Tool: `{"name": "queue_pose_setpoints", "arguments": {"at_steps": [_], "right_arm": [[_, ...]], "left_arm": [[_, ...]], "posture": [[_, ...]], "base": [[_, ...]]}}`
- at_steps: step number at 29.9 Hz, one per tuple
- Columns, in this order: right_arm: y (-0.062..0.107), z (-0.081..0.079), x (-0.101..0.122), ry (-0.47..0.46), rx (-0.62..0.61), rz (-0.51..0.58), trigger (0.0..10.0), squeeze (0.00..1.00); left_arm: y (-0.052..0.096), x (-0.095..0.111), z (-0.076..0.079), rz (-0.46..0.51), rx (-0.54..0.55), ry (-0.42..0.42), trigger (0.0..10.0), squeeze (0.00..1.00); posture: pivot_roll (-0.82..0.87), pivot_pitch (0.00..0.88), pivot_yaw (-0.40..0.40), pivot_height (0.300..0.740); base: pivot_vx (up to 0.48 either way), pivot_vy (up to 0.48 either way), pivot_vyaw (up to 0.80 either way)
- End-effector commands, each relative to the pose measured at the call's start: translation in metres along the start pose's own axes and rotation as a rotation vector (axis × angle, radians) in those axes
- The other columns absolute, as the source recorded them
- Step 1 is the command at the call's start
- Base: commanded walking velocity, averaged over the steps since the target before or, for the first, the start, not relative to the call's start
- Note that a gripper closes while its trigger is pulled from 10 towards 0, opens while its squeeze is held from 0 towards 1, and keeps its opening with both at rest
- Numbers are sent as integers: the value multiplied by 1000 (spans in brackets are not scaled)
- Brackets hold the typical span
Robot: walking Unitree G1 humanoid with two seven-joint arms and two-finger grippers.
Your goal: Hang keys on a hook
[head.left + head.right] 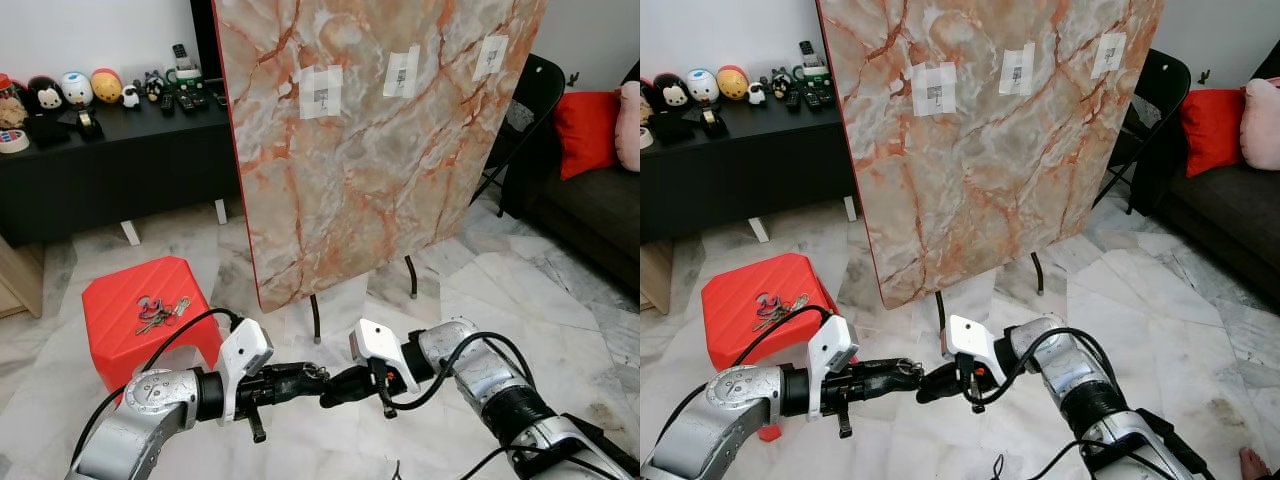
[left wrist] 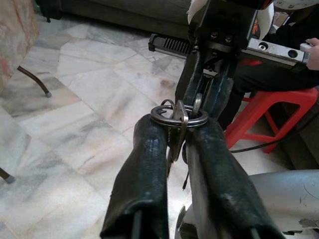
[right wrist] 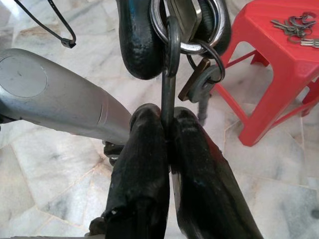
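Keys (image 2: 179, 122) on a steel ring hung low over the marble floor (image 1: 520, 300), between the two grippers, in front of the tilted marble-patterned board (image 1: 370, 130). The left gripper (image 1: 315, 374) was clenched on the ring, and the right gripper (image 1: 330, 392) pinched a thin loop threaded through it. A second bunch of keys (image 1: 160, 312) lay on the red stool (image 1: 120, 335).

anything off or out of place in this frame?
Yes. The left end effector pinches a key ring, and the right one a thin loop threaded through it, low over the floor, while the marble board stands behind. Another key bunch lies on the red stool.
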State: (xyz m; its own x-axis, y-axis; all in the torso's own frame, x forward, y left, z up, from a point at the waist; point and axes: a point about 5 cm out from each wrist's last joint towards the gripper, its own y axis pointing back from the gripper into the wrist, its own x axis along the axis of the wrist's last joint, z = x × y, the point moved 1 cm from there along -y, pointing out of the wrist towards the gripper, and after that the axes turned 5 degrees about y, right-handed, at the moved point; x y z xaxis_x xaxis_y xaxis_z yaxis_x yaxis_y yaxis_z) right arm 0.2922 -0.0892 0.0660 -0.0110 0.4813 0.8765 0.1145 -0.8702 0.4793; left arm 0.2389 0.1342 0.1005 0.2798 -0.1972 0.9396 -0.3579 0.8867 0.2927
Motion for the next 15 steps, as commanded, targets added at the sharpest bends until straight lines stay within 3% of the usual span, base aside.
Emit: {"name": "queue_pose_setpoints", "arguments": {"at_steps": [1, 7, 12, 13, 14, 15], "right_arm": [[2, 2, 5, 17, 14, -1, 0, 0], [5, 1, 4, 17, 12, -6, 0, 0], [11, 2, 1, 6, -1, -15, 0, 0], [14, 2, -1, -1, -11, -18, 0, 0], [16, 2, -2, -6, -18, -20, 0, 0], [19, 3, -4, -16, -34, -23, 0, 0]], "left_arm": [[-2, -1, -1, -33, -5, -15, 10000, 1000], [8, -16, -7, -155, 48, -45, 10000, 1000], [16, -22, -13, -177, 98, -39, 10000, 1000], [19, -25, -16, -185, 122, -33, 10000, 839], [21, -28, -17, -190, 136, -30, 10000, 839], [26, -32, -23, -189, 187, -21, 10000, 0]], "posture": [[103, 0, -91, 740], [101, 0, -90, 740], [102, 0, -90, 740], [97, 0, -90, 740], [96, 0, -90, 740], [93, 0, -89, 740]], "base": [[0, 0, 0], [0, 0, 0], [0, 0, 0], [0, 0, 0], [0, 0, 0], [0, 0, 0]]}}
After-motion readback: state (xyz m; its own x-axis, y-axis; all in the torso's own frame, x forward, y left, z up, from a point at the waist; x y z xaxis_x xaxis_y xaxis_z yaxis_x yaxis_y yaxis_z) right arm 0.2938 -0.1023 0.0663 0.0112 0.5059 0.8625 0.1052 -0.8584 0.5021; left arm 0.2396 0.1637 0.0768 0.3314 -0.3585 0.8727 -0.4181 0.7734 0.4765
